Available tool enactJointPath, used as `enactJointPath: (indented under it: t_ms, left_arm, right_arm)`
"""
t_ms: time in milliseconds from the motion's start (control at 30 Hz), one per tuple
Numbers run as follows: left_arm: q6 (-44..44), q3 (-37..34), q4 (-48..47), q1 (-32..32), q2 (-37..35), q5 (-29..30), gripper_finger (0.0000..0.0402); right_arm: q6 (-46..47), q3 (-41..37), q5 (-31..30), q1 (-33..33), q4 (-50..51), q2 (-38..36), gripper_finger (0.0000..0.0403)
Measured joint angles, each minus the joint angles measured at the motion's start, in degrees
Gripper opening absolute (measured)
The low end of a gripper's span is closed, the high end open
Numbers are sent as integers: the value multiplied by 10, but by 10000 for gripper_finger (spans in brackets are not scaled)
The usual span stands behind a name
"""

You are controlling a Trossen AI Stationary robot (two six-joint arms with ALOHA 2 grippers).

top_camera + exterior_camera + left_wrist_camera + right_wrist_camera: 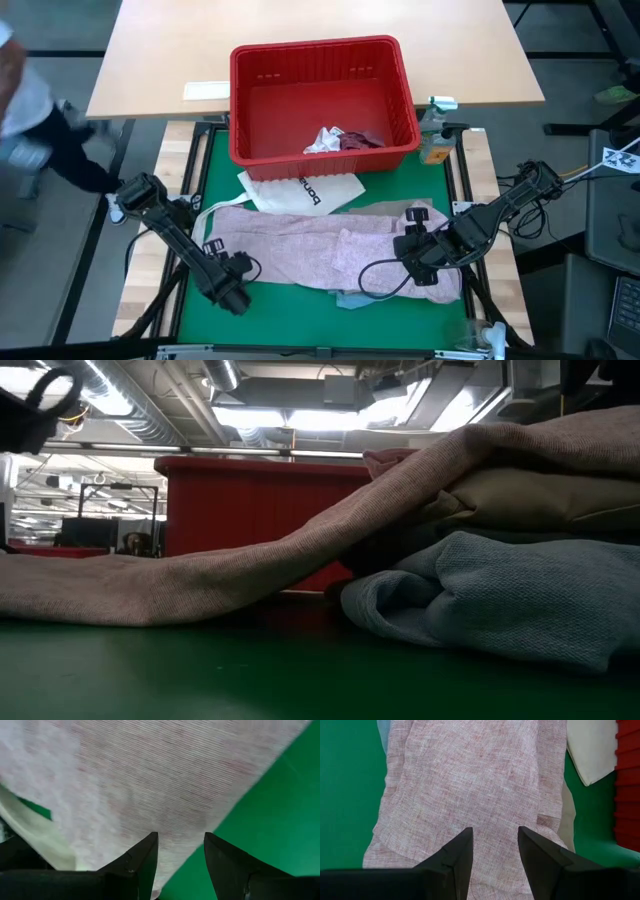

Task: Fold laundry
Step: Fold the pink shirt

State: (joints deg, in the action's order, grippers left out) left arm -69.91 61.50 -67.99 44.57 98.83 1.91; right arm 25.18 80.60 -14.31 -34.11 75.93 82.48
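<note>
Light blue cloth (480, 600) lies bunched nearest the low camera, on the green mat (300, 310), under a beige-khaki piece (520, 495) and the mottled pink garment (320, 245). That pink garment is spread left to right across the middle of the mat, just near of the white tote bag (300, 190) and the red basket (322, 100), which holds a small white piece (322, 140) and a maroon one (358, 140). Left gripper (232, 297) hovers at the garment's near left edge with fingers apart and nothing between them; right gripper (425, 272) sits over the near right part, fingers likewise apart and empty. Judged step: taking hold of the near edge to fold it. For a clean fold, each gripper should pinch only the top pink layer at matching points along the edge, avoiding the cloths beneath, then lift evenly. Beyond the mat a pale wooden tabletop (320, 30) extends; ceiling lights (330, 415) show in the room behind.
</note>
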Motion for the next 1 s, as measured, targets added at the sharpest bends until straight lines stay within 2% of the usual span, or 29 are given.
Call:
enactJointPath:
  t_ms: [200,467,800,900,1000]
  left_arm:
    - [0,-13,44,29,0,7,154]
    - [-5,-47,74,51,-1,76,154]
    - [-3,-106,158,51,-7,67,151]
    - [-3,-107,163,51,-6,66,134]
    - [-11,-107,170,51,-6,64,97]
  right_arm:
    - [0,0,0,0,0,0,156]
    - [0,0,0,0,0,0,156]
    - [0,0,0,0,0,0,156]
    - [0,0,0,0,0,0,156]
    - [0,0,0,0,0,0,156]
